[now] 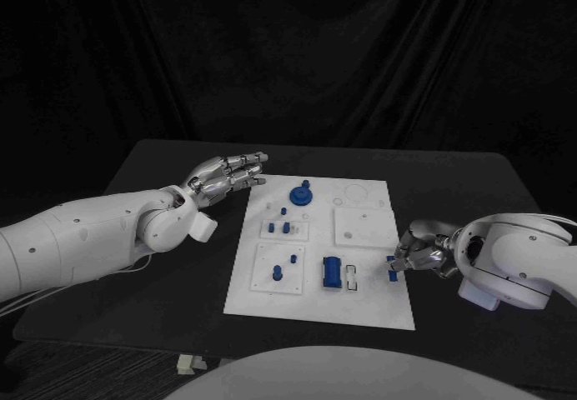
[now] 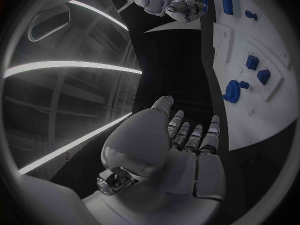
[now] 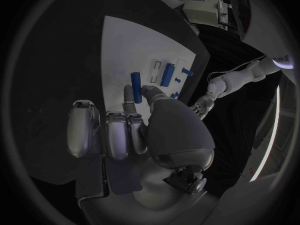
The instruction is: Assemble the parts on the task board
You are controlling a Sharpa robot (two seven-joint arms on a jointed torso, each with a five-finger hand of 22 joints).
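Assembly looks partway: several blue parts (image 1: 331, 272) sit on the task board (image 1: 361, 312); right hand (image 1: 421, 252) pinches a blue peg (image 3: 135, 86), left hand (image 1: 226, 177) released.

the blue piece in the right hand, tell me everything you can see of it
The blue piece is a small, slim, stick-like part, plain blue and plastic-looking. The right hand pinches it between the thumb and a finger, so it juts out over the task board near the board's right edge. The head view shows it well to the right of the larger blue block standing in its slot, apart from it. Whether its tip touches the board cannot be told.
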